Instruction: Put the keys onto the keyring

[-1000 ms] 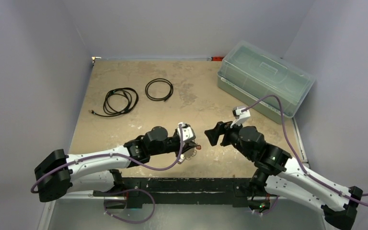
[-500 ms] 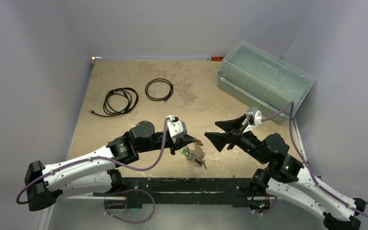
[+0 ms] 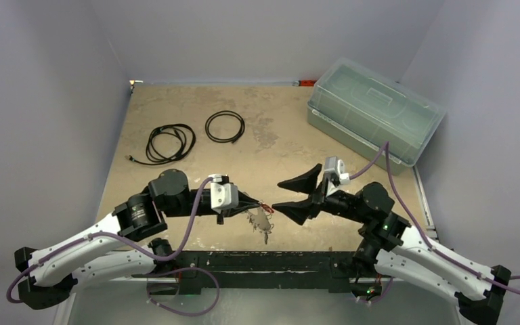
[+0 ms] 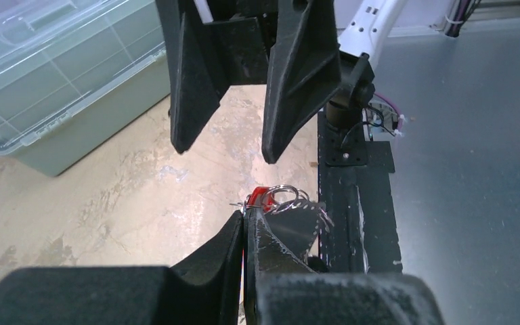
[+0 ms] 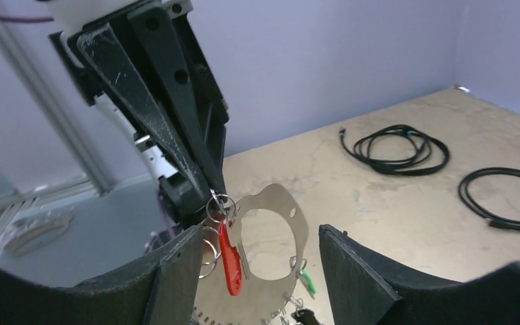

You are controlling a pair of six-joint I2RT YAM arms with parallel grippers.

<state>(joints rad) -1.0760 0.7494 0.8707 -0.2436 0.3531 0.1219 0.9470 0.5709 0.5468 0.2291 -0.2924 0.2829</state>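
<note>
My left gripper (image 3: pixel 261 205) is shut on the top of the keyring (image 3: pixel 261 222) and holds it in the air over the table's near edge. In the right wrist view the keyring (image 5: pixel 279 196) is a flat silver oval loop. A red key (image 5: pixel 230 260) hangs from small rings at the left fingertips (image 5: pixel 211 193). A green key (image 5: pixel 306 282) and a black key (image 5: pixel 305 315) hang at its lower edge. My right gripper (image 3: pixel 279 196) is open wide and faces the keyring, one finger on each side, touching nothing. In the left wrist view the shut left gripper (image 4: pixel 246 213) shows the red key (image 4: pixel 258 196).
A clear lidded plastic box (image 3: pixel 376 118) stands at the back right. Two black cable coils (image 3: pixel 170 143) (image 3: pixel 225 126) lie at the back left. A black mounting rail (image 3: pixel 257 261) runs along the near edge below the keyring.
My left gripper has drawn back to the left with the keyring hanging from it. My right gripper has closed a little and moved left up to the keyring.
</note>
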